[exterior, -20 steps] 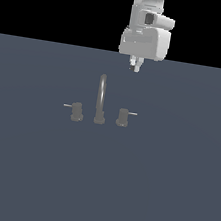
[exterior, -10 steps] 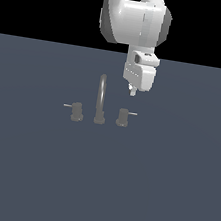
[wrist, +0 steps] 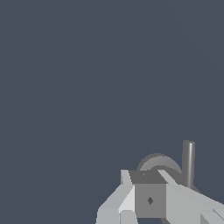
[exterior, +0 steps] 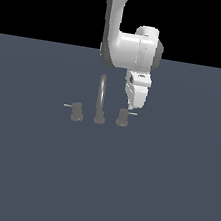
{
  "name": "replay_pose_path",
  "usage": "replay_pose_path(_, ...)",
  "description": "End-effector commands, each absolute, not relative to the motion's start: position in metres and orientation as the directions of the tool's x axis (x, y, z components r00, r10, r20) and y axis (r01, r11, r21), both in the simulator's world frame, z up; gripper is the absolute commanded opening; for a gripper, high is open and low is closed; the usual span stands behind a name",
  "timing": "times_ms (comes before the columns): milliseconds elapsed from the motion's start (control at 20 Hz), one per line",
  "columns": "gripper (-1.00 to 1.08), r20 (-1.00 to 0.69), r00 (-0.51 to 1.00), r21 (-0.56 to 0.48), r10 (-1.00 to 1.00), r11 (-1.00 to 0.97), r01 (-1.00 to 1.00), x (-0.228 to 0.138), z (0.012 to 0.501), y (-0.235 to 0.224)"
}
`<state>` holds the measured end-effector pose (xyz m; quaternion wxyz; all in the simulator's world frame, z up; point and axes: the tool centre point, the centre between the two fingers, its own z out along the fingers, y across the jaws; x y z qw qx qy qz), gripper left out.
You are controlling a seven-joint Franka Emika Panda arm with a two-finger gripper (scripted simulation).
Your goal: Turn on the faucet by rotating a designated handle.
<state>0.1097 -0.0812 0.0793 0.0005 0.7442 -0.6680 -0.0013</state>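
Observation:
The faucet (exterior: 101,97) stands mid-scene in the exterior view, with a tall thin arched spout and two short valves. The designated handle (exterior: 123,117) is the stub on the exterior view's right, its thin lever rod (exterior: 132,113) pointing right. The twin stub (exterior: 76,111) has a left-pointing rod. My gripper (exterior: 130,106) hangs just above the designated handle's lever, fingers together and holding nothing. In the wrist view my gripper (wrist: 146,178) partly covers the round valve top (wrist: 158,162). The lever rod (wrist: 188,161) sticks out beside it.
The faucet stands on a flat dark blue-grey surface (exterior: 99,181) that runs to a black background. My white arm (exterior: 129,50) comes down from above, behind the faucet.
The arm has swung down and forward. My gripper has dropped from well above the faucet to just over the right-hand handle's lever. The faucet has not moved.

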Motion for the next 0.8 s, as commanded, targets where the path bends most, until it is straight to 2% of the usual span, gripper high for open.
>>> replay_pose_path(0,-1.0,0.0,0.084,0.0,-0.996,-0.084,-0.996,0.112,0.07,-0.082)
replay_pose_path(450,-1.0,0.0,0.069,0.001,-0.998,-0.069,-0.998,0.112,0.063,-0.083)
replay_pose_path(750,-1.0,0.0,0.069,0.001,-0.998,-0.069,-0.998,0.096,0.063,-0.094)
